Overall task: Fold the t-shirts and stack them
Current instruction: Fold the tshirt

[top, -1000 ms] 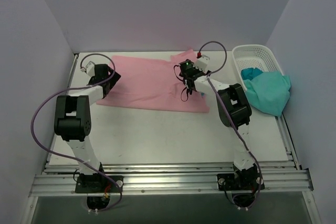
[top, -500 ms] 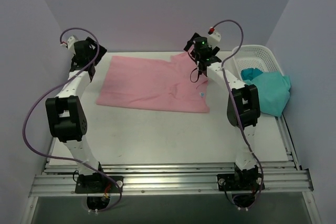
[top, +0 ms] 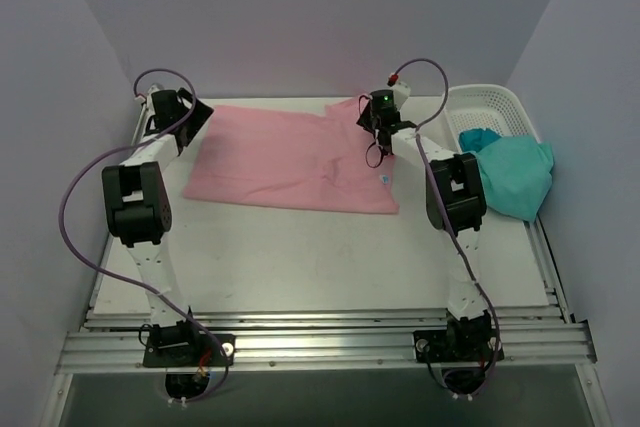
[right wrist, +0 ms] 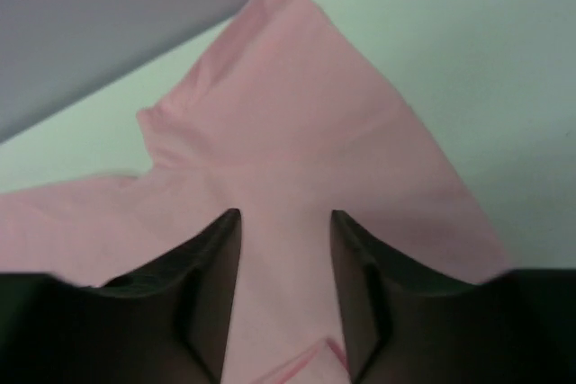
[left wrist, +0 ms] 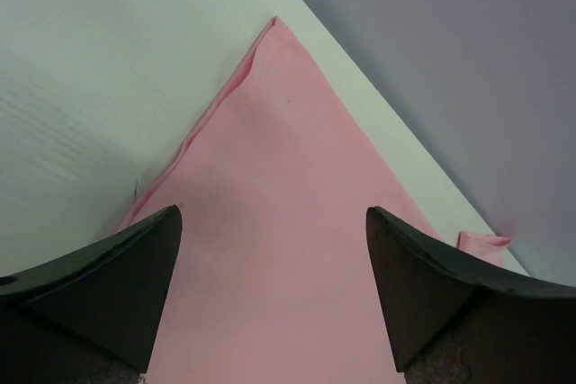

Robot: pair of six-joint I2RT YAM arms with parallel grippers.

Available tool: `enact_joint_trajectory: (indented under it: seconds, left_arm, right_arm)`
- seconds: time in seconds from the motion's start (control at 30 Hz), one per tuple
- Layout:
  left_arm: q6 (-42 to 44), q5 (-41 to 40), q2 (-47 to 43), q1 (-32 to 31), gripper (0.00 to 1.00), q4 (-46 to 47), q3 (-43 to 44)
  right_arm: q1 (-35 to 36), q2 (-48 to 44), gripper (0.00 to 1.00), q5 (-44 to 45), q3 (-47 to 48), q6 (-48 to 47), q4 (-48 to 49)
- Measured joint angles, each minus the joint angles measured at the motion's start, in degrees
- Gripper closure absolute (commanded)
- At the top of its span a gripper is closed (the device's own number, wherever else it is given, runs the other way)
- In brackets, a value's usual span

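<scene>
My left claw (left wrist: 273,220) hangs spread wide over the far left corner of the pink t-shirt (top: 280,162). My right claw (right wrist: 285,218) stands parted more narrowly over its far right sleeve, pinching nothing I can see. The teal t-shirt (top: 515,175) slumps half out of the white basket (top: 482,99), close beside my right arm; the back wall (top: 300,17) runs just past the pink shirt's far edge, and the table (top: 300,257) gives open room on the near side.
</scene>
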Motion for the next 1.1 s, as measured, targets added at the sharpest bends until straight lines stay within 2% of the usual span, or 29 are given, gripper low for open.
enact_joint_trajectory:
  seconds: [0.03,0.1,0.17,0.33,0.5,0.67,0.73,0.87,1.1]
  left_arm:
    - [-0.2,0.4,0.1,0.0,0.09,0.1,0.0]
    - [-0.4,1.0,0.2,-0.3,0.09,0.7,0.0]
    - [-0.4,1.7,0.4,-0.7,0.09,1.5,0.0]
    - [-0.4,3.4,3.3,-1.6,0.11,3.0,1.1]
    - [-0.3,3.5,8.5,-3.1,0.22,1.2,4.1]
    - [-0.4,-0.6,9.4,-5.1,0.47,-3.1,5.0]
    - [-0.4,-2.0,9.4,-6.0,0.53,-4.5,4.9]
    - [-0.9,-4.6,7.5,-7.7,0.57,-4.2,1.4]
    - [-1.1,-9.9,-1.6,-10.4,0.63,-5.0,-11.3]
  right_arm:
    - [0.2,0.2,0.75,-1.0,-1.0,0.2,0.0]
    - [0.5,1.1,0.78,-2.4,-1.5,0.8,0.1]
    - [0.7,2.1,0.86,-3.6,-1.5,1.0,0.8]
    - [0.9,4.6,0.94,-5.1,-1.4,1.6,2.1]
    - [0.8,6.4,1.00,-5.6,-1.4,1.8,2.2]
    - [0.5,6.6,1.00,-5.9,-1.6,2.0,2.9]
    - [0.4,6.6,1.00,-5.9,-2.8,2.3,4.5]
    - [0.1,4.3,1.00,-5.9,-8.2,3.0,8.9]
    - [-0.3,-5.3,1.00,-5.2,-25.6,5.2,15.9]
